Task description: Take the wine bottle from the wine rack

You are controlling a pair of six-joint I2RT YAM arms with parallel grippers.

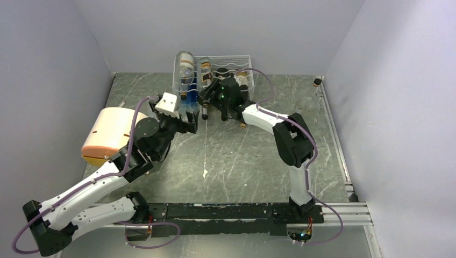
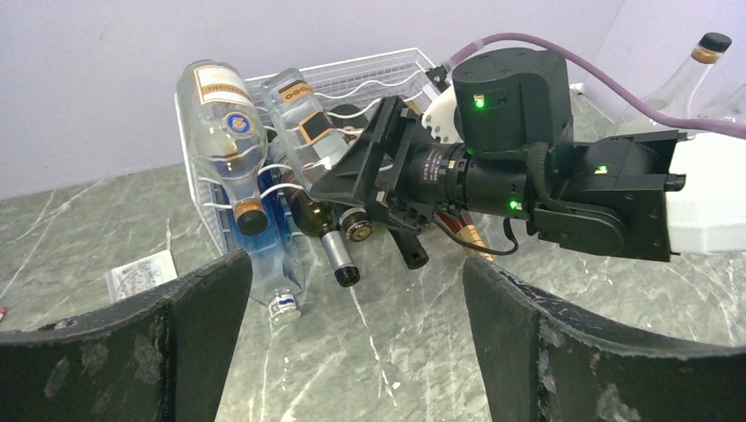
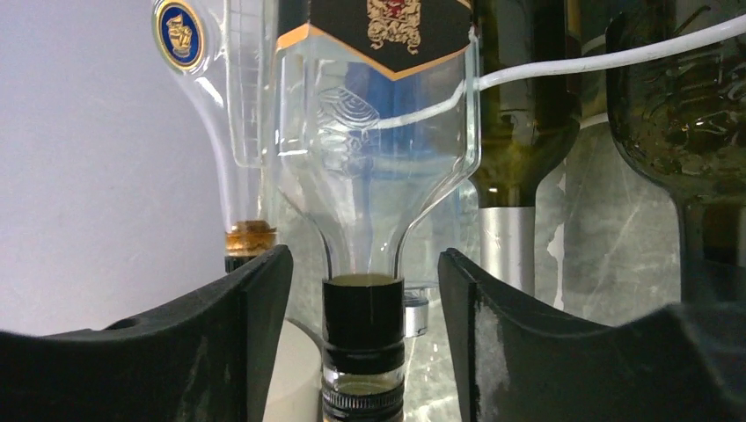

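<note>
From the top camera I am looking down on a grey-green marbled desk [image 1: 242,161], boxed in by plain pale lilac walls [image 1: 54,64]. The white wire wine rack [image 1: 231,60] is sitting against the far wall, near the middle. A cream cylindrical drum [image 1: 110,131] is lying on its side at the left, just beside the left arm [image 1: 91,188]. That arm and the right arm [image 1: 293,142] are both reaching toward the rack's front.

Through the left wrist camera I am seeing the left fingers [image 2: 176,352] standing wide apart with nothing between them, short of the rack. The right arm's black wrist is crossing in front and hiding the rack's right half. A big clear bottle with a round blue emblem [image 2: 224,114] is leaning neck-down at the rack's left end. A white paper slip [image 2: 141,274] is lying on the desk nearby.

Through the right wrist camera, the right fingers [image 3: 220,352] are standing apart on either side of the neck of a clear glass bottle with a black and orange label [image 3: 378,176], a gap showing on each side. That bottle is lying in the rack, neck outward. Dark green glass bottles [image 3: 686,123] are crowding it on the right.
</note>
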